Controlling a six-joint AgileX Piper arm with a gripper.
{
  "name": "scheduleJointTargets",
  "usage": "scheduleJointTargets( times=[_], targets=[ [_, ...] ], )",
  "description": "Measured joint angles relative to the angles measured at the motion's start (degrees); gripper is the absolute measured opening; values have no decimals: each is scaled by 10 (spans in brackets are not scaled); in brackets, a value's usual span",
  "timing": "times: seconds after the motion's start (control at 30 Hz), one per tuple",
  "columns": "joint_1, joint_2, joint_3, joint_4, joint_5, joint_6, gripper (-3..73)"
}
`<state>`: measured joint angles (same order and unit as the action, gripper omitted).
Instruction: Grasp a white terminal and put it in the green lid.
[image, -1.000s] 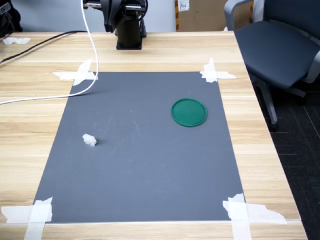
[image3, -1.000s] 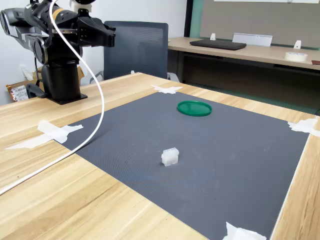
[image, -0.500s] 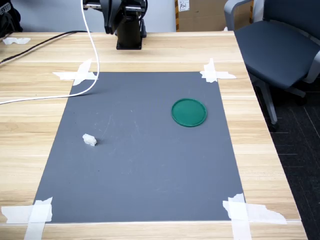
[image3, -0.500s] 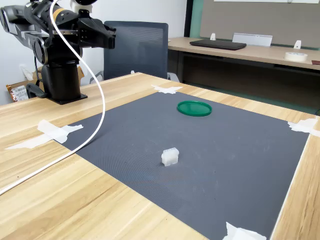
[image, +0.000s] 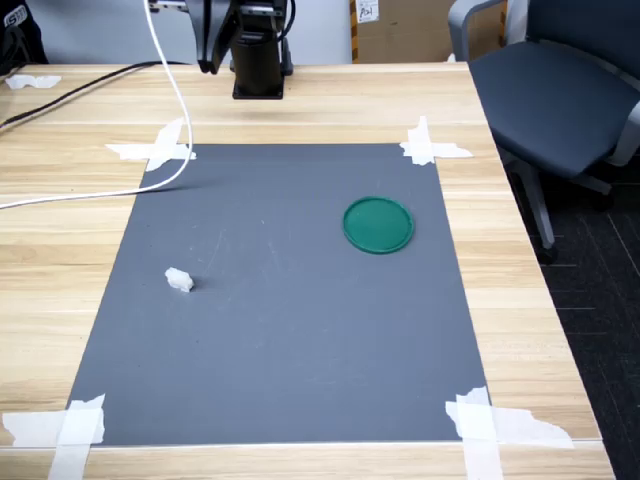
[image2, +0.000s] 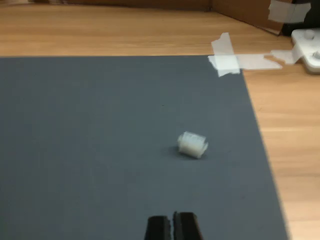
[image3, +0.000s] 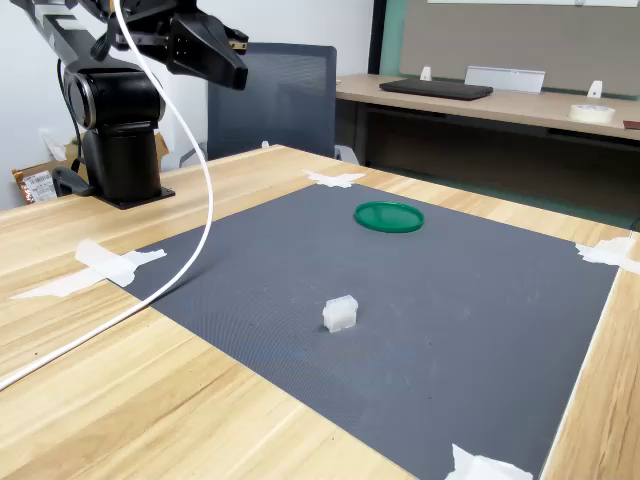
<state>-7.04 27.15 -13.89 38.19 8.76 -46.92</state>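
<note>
A dark grey, finely textured rectangular mat (image: 290, 300) lies flat on a pale wood-grain tabletop (image: 540, 330), its corners held by torn strips of matte white tape (image: 70, 428). On the mat, towards the first exterior view's left and in the nearer half, sits the small blocky white plastic terminal (image: 179, 280), translucent-looking and ribbed in the wrist view (image2: 192, 144), alone with bare mat around it. Farther back and towards the first exterior view's right lies the flat round dark-green plastic lid (image: 378, 224), smooth with a low raised rim, well apart from the terminal and holding nothing. A thin white cable (image: 150, 182) curves over the mat's far left corner and rises to the arm. At the far edge of the table the black arm (image3: 115, 110) stands on its base, its forearm raised high and reaching forward above the table, the black gripper (image3: 232, 62) pointing out over the mat, well clear of both things. In the wrist view the two dark fingertips (image2: 159, 227) sit nearly together with a narrow gap, gripping nothing.
</note>
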Motion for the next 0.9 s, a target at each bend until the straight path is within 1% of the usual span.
scheduleJointTargets(
  times=[0.07,0.2,0.33,0.43,0.53,0.63,0.73,0.83,0.9],
  targets=[
    [0,35,-22,-16,0,-37,-28],
    [-3,112,-66,-33,1,-89,-28],
    [-24,170,-110,-45,7,-124,-28],
    [-46,204,-144,-55,33,-140,-28],
    [-71,233,-189,-73,108,-147,-28],
    [-85,257,-244,-102,220,-148,-28],
    [-87,283,-306,-135,322,-132,-28],
    [-87,307,-368,-177,391,-102,-28],
    [-87,324,-407,-205,423,-86,-28]
  ],
)
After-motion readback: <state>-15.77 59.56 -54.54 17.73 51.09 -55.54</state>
